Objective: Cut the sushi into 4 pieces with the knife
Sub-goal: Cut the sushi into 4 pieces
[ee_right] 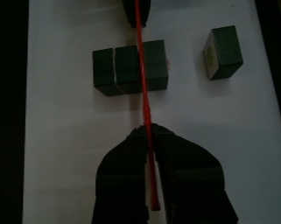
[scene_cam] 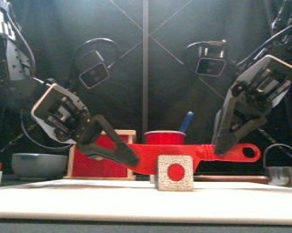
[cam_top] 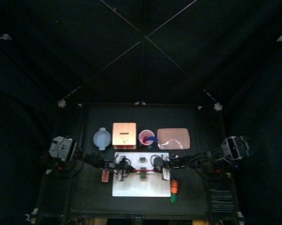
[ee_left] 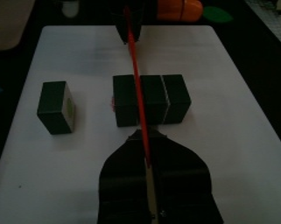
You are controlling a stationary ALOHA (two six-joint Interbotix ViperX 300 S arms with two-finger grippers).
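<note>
Black curtains close in a small black bench [cam_top: 96, 189], and a white cutting board [ee_left: 90, 52] lies at its front middle under both arms. The left hand [ee_left: 144, 140] has its jaws pinched tight on one end of a thin red toy knife [ee_left: 133, 61]. The right hand [ee_right: 146, 136] is clamped as tightly on the thicker handle end, so the blade spans level between them, running left to right. Directly below lies the joined block of dark green toy sushi [ee_left: 164, 101], seemingly three segments, its long axis front to back and square to the blade. The knife sits partway down in what looks like a seam about a third along. The coming move is straight down, and neither hand is nearer, since both share the blade. One loose sushi piece [ee_left: 56, 107] lies apart from the block, in line with it toward the back, so one cut of three looks done. Behind the board stand one blue-grey bowl [cam_top: 102, 137], one pale wooden box [cam_top: 124, 134], one red cup [cam_top: 147, 136] and one pink tray [cam_top: 178, 141].
</note>
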